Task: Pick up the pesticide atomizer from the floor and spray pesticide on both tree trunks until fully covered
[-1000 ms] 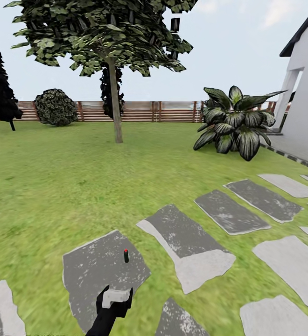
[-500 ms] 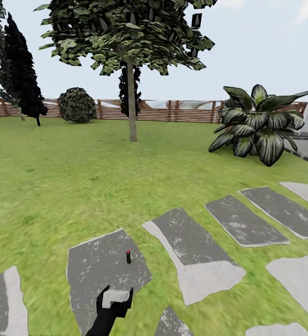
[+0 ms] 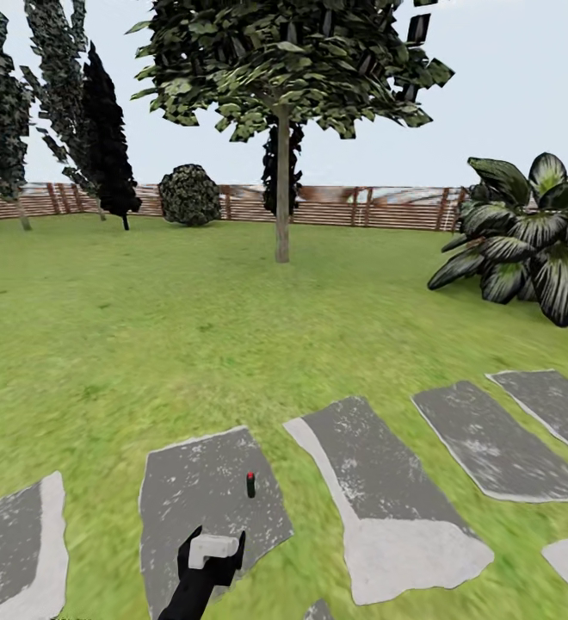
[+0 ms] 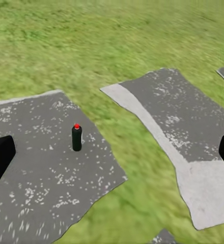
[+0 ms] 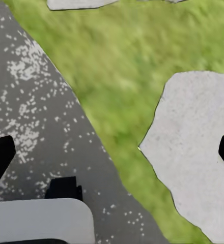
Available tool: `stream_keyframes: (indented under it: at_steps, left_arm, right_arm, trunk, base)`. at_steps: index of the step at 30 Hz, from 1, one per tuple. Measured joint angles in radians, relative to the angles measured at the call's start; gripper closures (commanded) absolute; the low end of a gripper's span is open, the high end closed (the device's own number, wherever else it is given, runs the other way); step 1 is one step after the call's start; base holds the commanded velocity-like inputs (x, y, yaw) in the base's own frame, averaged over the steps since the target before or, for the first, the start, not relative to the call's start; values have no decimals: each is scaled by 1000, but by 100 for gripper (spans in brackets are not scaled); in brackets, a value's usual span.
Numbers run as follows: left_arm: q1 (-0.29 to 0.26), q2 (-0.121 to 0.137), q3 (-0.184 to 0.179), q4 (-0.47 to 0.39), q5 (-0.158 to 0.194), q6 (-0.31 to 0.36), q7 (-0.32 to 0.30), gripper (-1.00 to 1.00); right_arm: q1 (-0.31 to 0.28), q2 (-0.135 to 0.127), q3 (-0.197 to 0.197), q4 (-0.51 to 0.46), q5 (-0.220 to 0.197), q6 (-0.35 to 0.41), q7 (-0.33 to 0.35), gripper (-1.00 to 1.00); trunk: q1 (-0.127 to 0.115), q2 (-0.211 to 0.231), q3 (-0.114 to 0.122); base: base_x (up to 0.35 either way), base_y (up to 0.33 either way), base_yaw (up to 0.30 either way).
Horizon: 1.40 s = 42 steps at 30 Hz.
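A small dark spray bottle with a red spot on its cap, the pesticide atomizer (image 3: 250, 485), stands upright on a dark grey, white-speckled stepping stone (image 3: 189, 499) set flat in the lawn. The bottle is too small in the head view to make out a label or trigger.

In the left wrist view the same bottle (image 4: 77, 137) stands near the middle of that speckled slab, its surface rough and flecked. A paler, smoother wedge of stone (image 4: 203, 193) lies across a strip of grass from it.

The left gripper (image 4: 112, 152) has its two black fingertips at opposite edges of the left wrist view, spread wide apart with nothing between them. The bottle stands on the stone beyond them, apart from both.

A black arm end with a pale grey rounded block on it (image 3: 211, 551) rises from the bottom edge of the head view, just short of the bottle; which arm it is I cannot tell.

The right gripper (image 5: 112, 152) likewise shows black fingertips far apart and empty, over grass between a speckled dark slab and a plain light grey slab (image 5: 198, 147).

Across the blurred green lawn (image 3: 146, 327) stands a tall tree with a straight, bare grey-brown trunk (image 3: 282, 185) and a broad, flat-leaved canopy. Behind it runs a brown horizontal-slat wooden fence (image 3: 361, 207).
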Motion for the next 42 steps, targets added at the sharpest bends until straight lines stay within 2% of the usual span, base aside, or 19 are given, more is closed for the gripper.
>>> stream_keyframes:
  at_steps: [3,6,8,15,24,35,42]
  left_arm:
    - [0,0,0,0,0,0,0,-100]
    - [0,0,0,0,0,0,0,-100]
    - [0,0,0,0,0,0,0,-100]
    - [0,0,0,0,0,0,0,-100]
    - [0,0,0,0,0,0,0,-100]
    - [0,0,0,0,0,0,0,-100]
    - [0,0,1,0,0,0,0,-100]
  right_arm:
    - [0,0,0,0,0,0,0,-100]
    - [0,0,0,0,0,0,0,-100]
    - [0,0,0,0,0,0,0,-100]
    - [0,0,0,0,0,0,0,-100]
    - [0,0,0,0,0,0,0,-100]
    - [0,0,0,0,0,0,0,-100]
    - [0,0,0,0,0,0,0,-100]
  trunk:
    - [-7,-1,-2]
    - [11,0,-4]
    - [-2,0,-6]
    - [0,0,-11]
    - [0,0,-12]
    - [0,0,-12]
    - [0,0,-12]
  base:
    - [250,-221,290]
    - [251,-221,289]
    - [249,-223,289]
    - [230,-232,282]
    - [29,-72,27]
    - [1,-276,7]
    - [0,-192,176]
